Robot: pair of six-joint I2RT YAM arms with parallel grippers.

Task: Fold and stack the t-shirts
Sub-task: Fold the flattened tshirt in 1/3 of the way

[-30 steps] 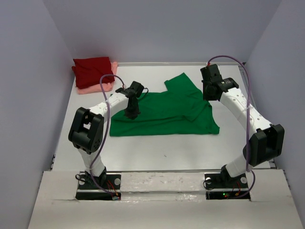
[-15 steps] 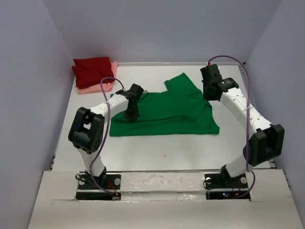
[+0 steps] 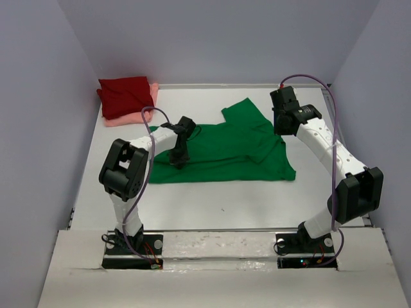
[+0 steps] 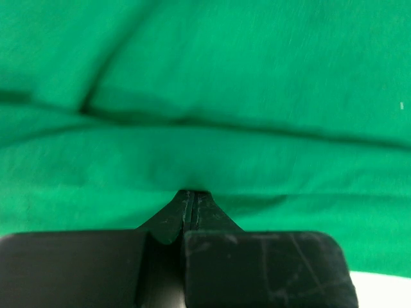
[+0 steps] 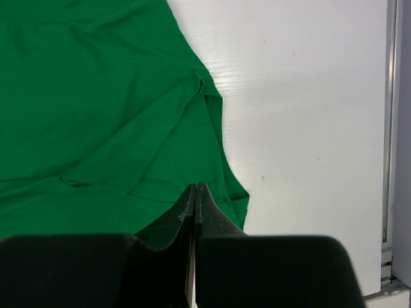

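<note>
At the far left corner of the worktop (image 3: pixel 212 199) two shirts are already done: the dark red shirt (image 3: pixel 125 93) lies folded on top of the pink shirt (image 3: pixel 131 117), whose edge shows beneath it on the near side.

To the right of that pile, the left pincer (image 3: pixel 179 158) is down on the left part of the green shirt (image 3: pixel 231 151). In the left wrist view its jaws are pressed together, the tips meeting a soft ridge in the cloth. No cloth shows between them, so it seems to press or nudge rather than hold.

The green shirt lies in the middle of the worktop, its far left corner almost touching the pile. It is only partly folded: one sleeve sticks out toward the far side and the near hem runs roughly straight.

Further right, the right pincer (image 3: pixel 282 130) hangs over the shirt's right edge, jaws together and empty. The right wrist view shows a loose flap and bare worktop just beside the tips.

The step in hand looks like folding this last shirt. Next, I judge, both pincers must part, take hold of an edge each, and carry it across into a tidy packet. After that the packet goes onto the red and pink pile. Thin cloth may slip or bunch if only one layer is caught.
</note>
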